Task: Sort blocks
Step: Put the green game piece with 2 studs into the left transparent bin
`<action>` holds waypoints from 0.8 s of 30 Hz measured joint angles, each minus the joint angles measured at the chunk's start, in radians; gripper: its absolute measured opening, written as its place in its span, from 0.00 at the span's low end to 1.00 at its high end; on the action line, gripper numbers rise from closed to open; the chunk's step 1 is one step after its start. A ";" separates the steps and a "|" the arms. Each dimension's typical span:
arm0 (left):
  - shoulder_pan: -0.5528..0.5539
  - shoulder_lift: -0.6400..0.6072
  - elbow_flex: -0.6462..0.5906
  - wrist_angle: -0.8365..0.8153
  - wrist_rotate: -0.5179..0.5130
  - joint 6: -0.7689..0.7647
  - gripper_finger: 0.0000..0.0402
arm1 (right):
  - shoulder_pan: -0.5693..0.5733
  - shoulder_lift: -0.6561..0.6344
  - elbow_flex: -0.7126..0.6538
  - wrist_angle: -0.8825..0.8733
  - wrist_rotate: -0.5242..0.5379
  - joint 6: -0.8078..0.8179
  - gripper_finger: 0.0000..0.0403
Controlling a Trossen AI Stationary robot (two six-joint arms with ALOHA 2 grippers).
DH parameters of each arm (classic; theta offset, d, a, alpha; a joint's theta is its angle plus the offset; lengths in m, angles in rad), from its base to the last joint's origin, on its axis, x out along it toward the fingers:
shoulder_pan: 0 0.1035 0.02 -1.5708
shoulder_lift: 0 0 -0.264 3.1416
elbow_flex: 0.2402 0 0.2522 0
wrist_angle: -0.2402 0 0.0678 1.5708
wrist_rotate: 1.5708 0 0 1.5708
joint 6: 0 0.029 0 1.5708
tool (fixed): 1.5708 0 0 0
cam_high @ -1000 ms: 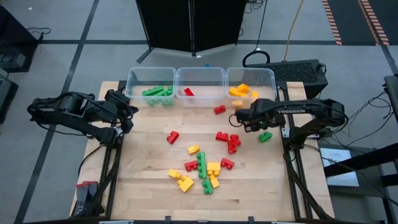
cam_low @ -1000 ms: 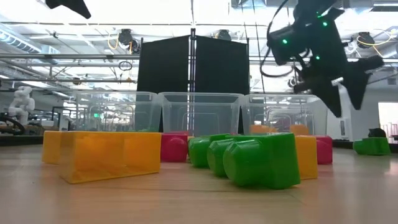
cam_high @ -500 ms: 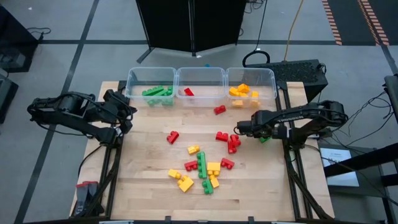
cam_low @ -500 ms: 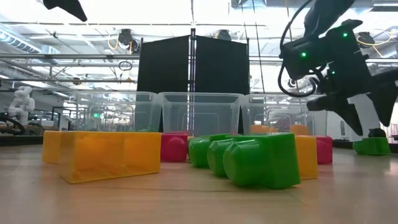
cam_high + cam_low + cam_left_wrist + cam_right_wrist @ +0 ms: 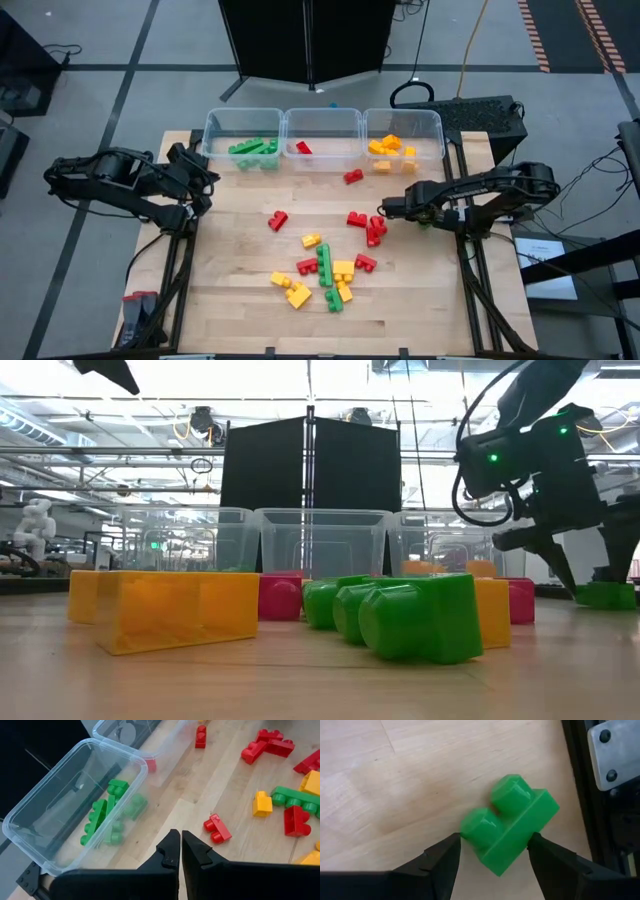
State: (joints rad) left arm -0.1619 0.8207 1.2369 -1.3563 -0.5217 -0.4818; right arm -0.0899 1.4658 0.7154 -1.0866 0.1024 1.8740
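one green block [image 5: 509,824] sits right between my right gripper [image 5: 492,852] fingers, spread wide, nothing held yet; its long axis runs diagonal across the gap. left gripper [image 5: 180,851] is pinched closed, empty, well away.

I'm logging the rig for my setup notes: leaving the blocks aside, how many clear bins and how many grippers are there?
Clear bins: 3
Grippers: 2, the left gripper shut by the table's left edge, the right gripper open around a green block
Total: 5
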 joint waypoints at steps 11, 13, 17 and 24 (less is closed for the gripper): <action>0.000 0.000 0.000 0.000 -0.011 0.046 0.00 | -0.002 -0.002 0.030 0.132 0.027 -0.107 0.56; 0.000 0.000 0.000 0.001 -0.012 0.047 0.00 | -0.002 -0.001 0.054 0.177 0.047 -0.135 0.56; 0.000 0.000 0.000 0.002 -0.015 0.046 0.00 | -0.003 0.003 0.095 0.337 0.079 -0.262 0.56; 0.000 0.000 0.000 0.003 -0.017 0.052 0.00 | -0.018 0.004 0.097 0.753 0.096 -0.671 0.56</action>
State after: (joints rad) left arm -0.1619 0.8207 1.2369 -1.3533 -0.5388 -0.4295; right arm -0.1082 1.4697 0.8127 -0.3334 0.1983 1.2026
